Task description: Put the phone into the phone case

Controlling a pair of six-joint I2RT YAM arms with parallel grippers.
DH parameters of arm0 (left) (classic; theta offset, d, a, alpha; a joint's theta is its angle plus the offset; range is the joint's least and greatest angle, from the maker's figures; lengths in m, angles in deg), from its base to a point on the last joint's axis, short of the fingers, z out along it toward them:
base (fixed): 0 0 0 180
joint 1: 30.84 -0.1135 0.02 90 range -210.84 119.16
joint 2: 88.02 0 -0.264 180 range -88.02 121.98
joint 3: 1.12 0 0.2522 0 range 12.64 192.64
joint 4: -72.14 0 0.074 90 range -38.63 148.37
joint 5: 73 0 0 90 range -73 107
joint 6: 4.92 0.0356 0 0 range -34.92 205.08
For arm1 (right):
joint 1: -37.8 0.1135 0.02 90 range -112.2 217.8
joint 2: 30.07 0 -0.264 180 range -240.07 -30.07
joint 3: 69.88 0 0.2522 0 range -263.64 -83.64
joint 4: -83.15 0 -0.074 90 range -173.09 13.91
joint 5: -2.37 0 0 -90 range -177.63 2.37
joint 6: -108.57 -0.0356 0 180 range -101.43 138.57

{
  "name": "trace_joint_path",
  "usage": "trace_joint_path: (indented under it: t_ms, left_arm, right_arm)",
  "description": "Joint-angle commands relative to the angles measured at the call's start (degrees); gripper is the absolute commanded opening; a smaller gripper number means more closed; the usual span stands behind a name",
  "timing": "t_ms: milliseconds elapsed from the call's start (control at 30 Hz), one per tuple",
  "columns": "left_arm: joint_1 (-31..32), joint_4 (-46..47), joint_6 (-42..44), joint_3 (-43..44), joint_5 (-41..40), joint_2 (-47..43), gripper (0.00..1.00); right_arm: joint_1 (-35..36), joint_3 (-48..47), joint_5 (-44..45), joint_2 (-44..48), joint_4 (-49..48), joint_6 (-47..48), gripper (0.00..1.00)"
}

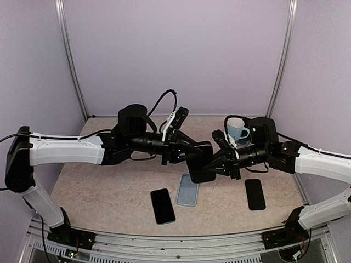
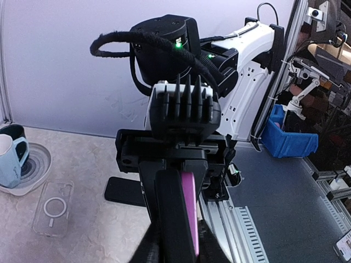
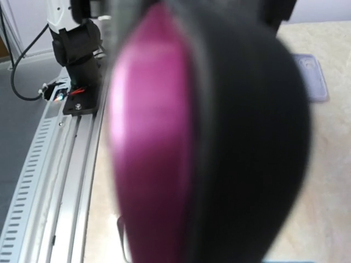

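Note:
A black phone case [image 1: 201, 162] with a magenta phone [image 2: 190, 215] set in it is held edge-up above the table centre, between both grippers. My left gripper [image 1: 184, 151] is opening around its near end; in the left wrist view the dark fingers [image 2: 147, 249] flank it. My right gripper [image 1: 217, 165] is shut on the other end and also shows in the left wrist view [image 2: 176, 162]. In the right wrist view the magenta phone [image 3: 151, 142] and the black case [image 3: 249, 137] fill the frame, blurred.
On the table lie a black phone [image 1: 163, 206], a clear bluish case [image 1: 187, 190] and another black phone [image 1: 254, 194]. A blue-and-white mug [image 1: 237, 130] stands on a coaster at the back right. The clear case also shows in the left wrist view [image 2: 52, 208].

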Motion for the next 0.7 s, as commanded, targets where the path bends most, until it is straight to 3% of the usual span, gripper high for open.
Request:
trace_joint_path:
  t_ms: [0, 33, 233, 267, 367, 400, 500, 567, 667]
  left_arm:
    - [1.05, 4.75, -2.56, -0.94, -4.01, -2.76, 0.84]
    - [1.00, 5.71, -2.37, -2.71, -6.23, -3.23, 0.97]
    - [3.84, 9.97, 2.83, -11.91, -11.97, -5.55, 0.98]
    - [4.46, 9.68, 3.20, -11.46, -11.96, -5.05, 0.92]
    - [5.75, 7.31, 4.86, -7.34, -12.31, -2.37, 0.47]
    - [6.02, 6.35, 5.57, -6.07, -12.11, -1.75, 0.37]
    - [6.25, 6.25, 6.28, -4.99, -11.81, -0.25, 0.24]
    - [6.29, 6.64, 6.17, -4.71, -12.04, -0.30, 0.01]
    - [6.29, 6.70, 5.77, -4.26, -13.02, -0.59, 0.00]
  right_arm:
    - [0.30, -4.08, 0.39, -0.05, -2.33, -1.96, 0.00]
    - [0.30, -4.43, 1.22, 0.43, -2.81, -2.98, 0.00]
    - [0.16, -4.67, -2.28, 4.54, -9.59, -7.50, 0.00]
    - [0.16, -4.57, -3.32, 5.04, -10.86, -8.14, 0.00]
    - [0.24, -4.04, -5.76, 5.93, -15.83, -11.46, 0.00]
    - [0.26, -3.99, -6.20, 6.06, -16.77, -12.18, 0.00]
    - [0.23, -4.29, -6.62, 6.35, -17.08, -12.84, 0.00]
    - [0.24, -4.44, -6.71, 6.08, -16.45, -13.05, 0.00]
    - [0.21, -4.56, -7.33, 5.61, -14.91, -12.43, 0.00]
